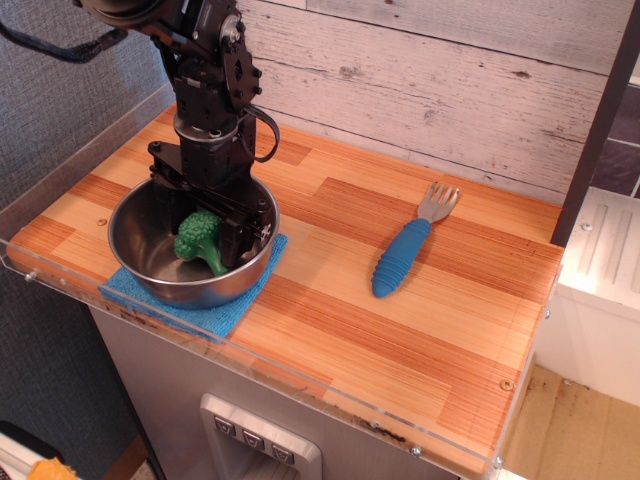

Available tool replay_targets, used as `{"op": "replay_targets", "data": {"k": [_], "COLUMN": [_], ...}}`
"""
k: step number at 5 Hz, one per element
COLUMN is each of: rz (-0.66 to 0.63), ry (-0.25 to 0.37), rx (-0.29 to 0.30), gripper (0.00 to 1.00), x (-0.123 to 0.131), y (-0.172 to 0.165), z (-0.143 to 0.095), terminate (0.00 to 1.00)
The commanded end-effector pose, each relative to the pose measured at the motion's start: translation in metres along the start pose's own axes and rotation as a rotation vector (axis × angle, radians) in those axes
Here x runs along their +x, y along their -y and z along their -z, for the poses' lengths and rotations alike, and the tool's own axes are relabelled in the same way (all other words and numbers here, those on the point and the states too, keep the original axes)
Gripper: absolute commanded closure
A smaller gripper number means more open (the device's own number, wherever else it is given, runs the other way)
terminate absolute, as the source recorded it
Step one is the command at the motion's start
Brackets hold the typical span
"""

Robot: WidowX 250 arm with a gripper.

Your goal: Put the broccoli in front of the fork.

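The broccoli (198,233), a dark green crown on a lighter stalk, lies tilted inside the steel bowl (140,268) at the left of the counter, on the bowl's bottom. My black gripper (207,243) comes down from above and is open around the broccoli, one finger on each side. The fork (406,250), with a ribbed blue handle and a grey head, lies right of centre on the wooden counter, tines pointing to the back wall. It is well apart from the bowl.
The bowl stands on a blue cloth (220,312) near the front left edge. A clear plastic rim (300,385) runs along the counter's front. A white plank wall (430,80) is behind, and a dark post (600,120) stands at the right.
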State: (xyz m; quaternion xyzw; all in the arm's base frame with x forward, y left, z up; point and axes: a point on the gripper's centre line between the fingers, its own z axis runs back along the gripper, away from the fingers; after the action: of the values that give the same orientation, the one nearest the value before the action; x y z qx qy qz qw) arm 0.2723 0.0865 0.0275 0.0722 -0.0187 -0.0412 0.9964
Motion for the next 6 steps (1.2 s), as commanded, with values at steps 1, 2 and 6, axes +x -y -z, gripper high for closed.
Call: {"op": "replay_targets", "data": {"k": [1, 2, 6], "rz": [-0.015, -0.032, 0.035], "ry": [0.024, 0.046, 0.123], "rx": [-0.012, -0.039, -0.079], "gripper": [1.00, 1.00, 1.00], "x": [0.000, 0.002, -0.031], "y": [-0.006, -0.009, 0.100], "z": [-0.015, -0.029, -0.115], "terminate": [0.00, 0.00, 0.00]}}
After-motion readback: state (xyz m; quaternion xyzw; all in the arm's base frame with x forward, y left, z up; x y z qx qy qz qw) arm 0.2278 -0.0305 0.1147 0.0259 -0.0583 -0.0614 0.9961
